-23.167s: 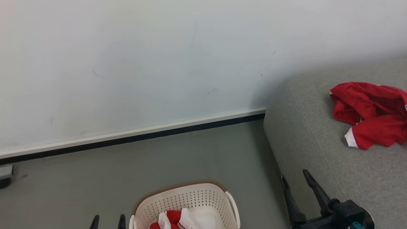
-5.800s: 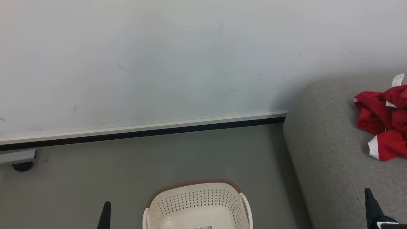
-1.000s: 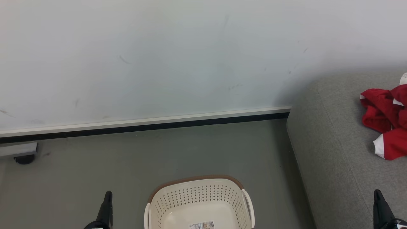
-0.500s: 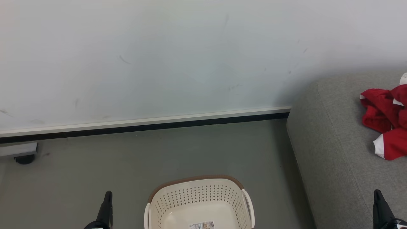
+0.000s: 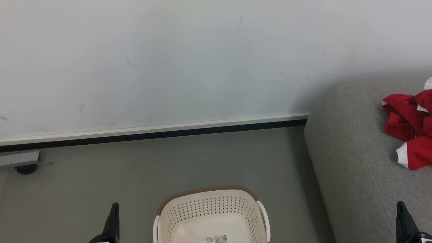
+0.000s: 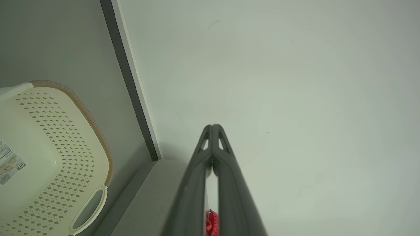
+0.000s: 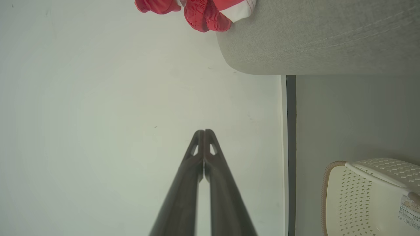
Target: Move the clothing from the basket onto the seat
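Observation:
The cream basket with a brown rim stands on the floor at the bottom centre of the head view, with a paper label on its bare bottom; it also appears in the left wrist view and the right wrist view. Red clothing with white cuffs lies bunched on the grey seat at the right, also seen in the right wrist view. My left gripper is shut left of the basket, holding nothing. My right gripper is shut over the seat's front, tips together.
A pale wall with a white and black skirting runs behind the grey floor. A grey base on a black castor sits at the far left by the wall.

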